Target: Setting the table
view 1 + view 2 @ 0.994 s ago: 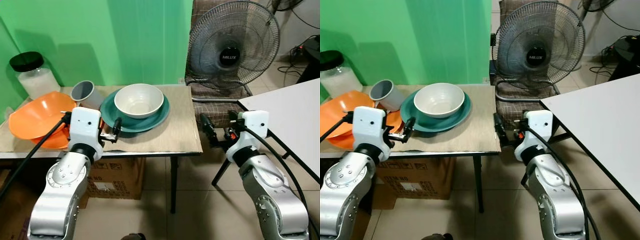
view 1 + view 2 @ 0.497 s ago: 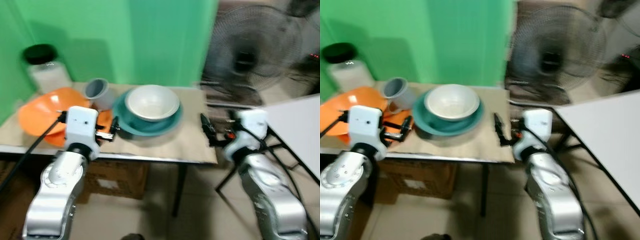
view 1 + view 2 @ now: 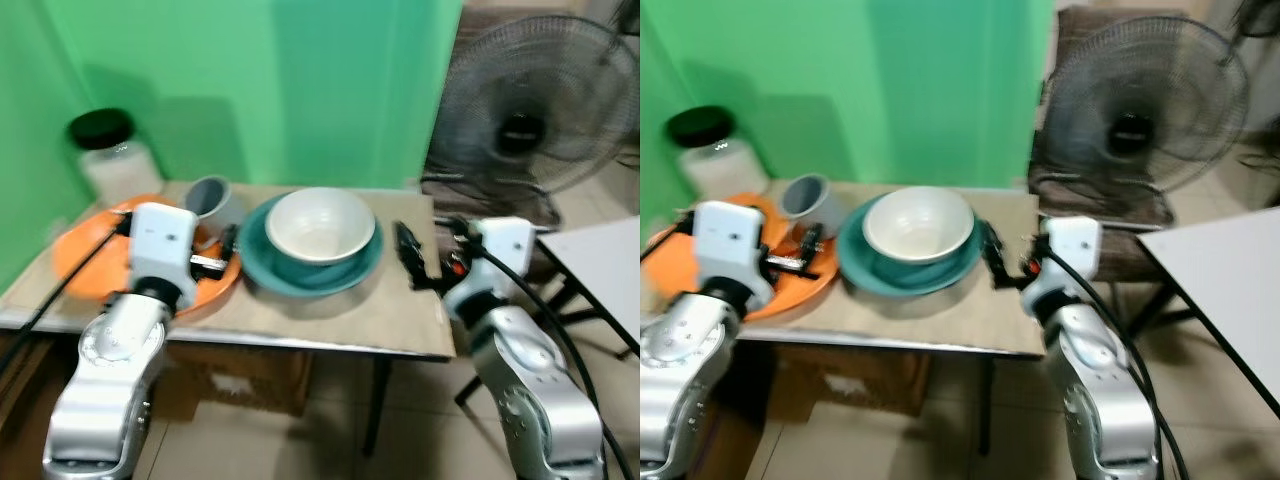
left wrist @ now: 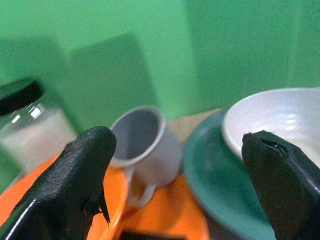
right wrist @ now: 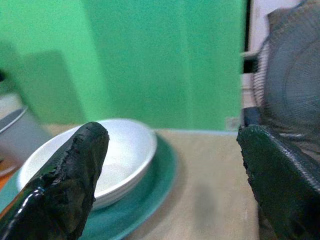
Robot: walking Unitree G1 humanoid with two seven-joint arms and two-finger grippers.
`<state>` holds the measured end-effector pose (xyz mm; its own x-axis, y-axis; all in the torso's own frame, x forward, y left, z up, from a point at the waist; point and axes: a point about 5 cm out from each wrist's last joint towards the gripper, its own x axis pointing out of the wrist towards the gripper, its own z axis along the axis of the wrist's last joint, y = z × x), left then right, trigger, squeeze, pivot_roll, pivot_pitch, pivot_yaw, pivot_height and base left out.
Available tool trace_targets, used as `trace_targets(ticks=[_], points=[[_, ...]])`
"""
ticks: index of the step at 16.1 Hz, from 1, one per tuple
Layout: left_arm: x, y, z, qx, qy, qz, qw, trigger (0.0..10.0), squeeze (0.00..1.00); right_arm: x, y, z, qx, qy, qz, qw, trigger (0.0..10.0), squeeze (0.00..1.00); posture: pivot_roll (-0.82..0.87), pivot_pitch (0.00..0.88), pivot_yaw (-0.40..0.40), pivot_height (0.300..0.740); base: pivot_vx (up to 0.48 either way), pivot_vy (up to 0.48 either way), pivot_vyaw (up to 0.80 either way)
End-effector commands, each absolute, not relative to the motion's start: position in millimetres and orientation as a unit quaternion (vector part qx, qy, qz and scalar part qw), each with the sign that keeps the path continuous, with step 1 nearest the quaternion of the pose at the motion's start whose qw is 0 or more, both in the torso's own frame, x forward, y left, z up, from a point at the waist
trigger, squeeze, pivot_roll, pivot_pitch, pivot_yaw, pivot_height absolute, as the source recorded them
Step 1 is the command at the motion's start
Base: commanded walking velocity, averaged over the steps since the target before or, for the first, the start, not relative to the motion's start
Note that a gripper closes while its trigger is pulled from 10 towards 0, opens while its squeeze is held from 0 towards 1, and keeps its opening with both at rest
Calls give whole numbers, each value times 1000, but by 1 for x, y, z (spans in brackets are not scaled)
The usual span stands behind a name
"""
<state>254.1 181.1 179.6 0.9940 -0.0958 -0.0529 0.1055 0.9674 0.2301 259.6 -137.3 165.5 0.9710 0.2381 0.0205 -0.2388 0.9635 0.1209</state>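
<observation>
Sitting at the centre of the frame on the tan surface (image 3: pixel 330 310), a white bowl (image 3: pixel 320 222) rests inside a teal plate (image 3: pixel 360 265); to the left of them a grey mug (image 3: pixel 207 196) lies tilted with its mouth toward the camera, touching the rim of an orange bowl (image 3: pixel 80 252) at the left of the frame; a jar (image 3: pixel 110 157) with a black lid stands behind the orange bowl in the upper left, against the green wall (image 3: pixel 250 80); a fan (image 3: pixel 540 125) stands in the upper right, beyond the surface's right end, and a white tabletop (image 3: pixel 605 255) shows at the right edge.

The left claw (image 3: pixel 227 242) hovers over the orange bowl, just left of the teal plate; its fingers (image 4: pixel 82 175) are spread wide with nothing between them, and the left wrist view looks between them at the mug and the white bowl; the right claw (image 3: pixel 408 250) is held just right of the teal plate, above the surface's right part; its fingers (image 5: pixel 65 175) also stand wide apart and hold nothing, with the white bowl and teal plate seen between them in the right wrist view.
</observation>
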Motion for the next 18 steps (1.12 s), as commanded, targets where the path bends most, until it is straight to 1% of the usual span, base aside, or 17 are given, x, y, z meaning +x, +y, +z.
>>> trace_targets(ticks=[1, 4, 6, 7, 9, 11, 12, 13, 14, 16, 18], points=[[254, 174, 181, 121, 14, -67, 990, 10000, 208, 260, -147, 163, 62, 12, 103, 993, 10000, 0, -93, 22, 48, 740, 0, 0, 0], [250, 169, 185, 138, 6, -125, 982, 10000, 204, 271, -149, 171, 85, 52, 123, 987, 10000, 0, -93, 23, 50, 740, 0, 0, 0], [249, 171, 188, 140, 3, -147, 979, 10000, 204, 287, -141, 180, 96, 75, 161, 979, 10000, 0, -96, 26, 53, 740, 0, 0, 0], [250, 173, 189, 141, 4, -150, 979, 10000, 204, 294, -137, 182, 108, 89, 176, 974, 10000, 1000, -96, 27, 53, 740, 0, 0, 0], [250, 176, 188, 146, 7, -157, 977, 10000, 200, 311, -131, 183, 122, 134, 177, 967, 10000, 1000, -94, 27, 53, 740, 0, 0, 0], [248, 178, 187, 148, 15, -172, 974, 10000, 196, 329, -116, 182, 116, 175, 199, 957, 10000, 1000, -93, 30, 53, 740, 0, 0, 0], [247, 179, 185, 151, 18, -175, 973, 10000, 196, 339, -112, 180, 119, 199, 199, 952, 10000, 675, -91, 34, 50, 740, 0, 0, 0], [247, 179, 185, 153, 20, -177, 972, 10000, 200, 348, -109, 177, 114, 218, 192, 950, 10000, 0, -90, 35, 48, 740, 0, 0, 0], [246, 179, 184, 154, 22, -181, 971, 10000, 196, 358, -108, 171, 128, 250, 179, 943, 10000, 0, -87, 40, 45, 740, 0, 0, 0], [243, 177, 183, 154, 27, -194, 969, 10000, 192, 369, -103, 165, 157, 283, 171, 930, 10000, 0, -87, 40, 45, 740, 0, 0, 0], [240, 174, 181, 152, 32, -211, 965, 10000, 192, 377, -93, 165, 184, 299, 181, 919, 10000, 0, -78, 44, 38, 740, 0, 0, 0]])
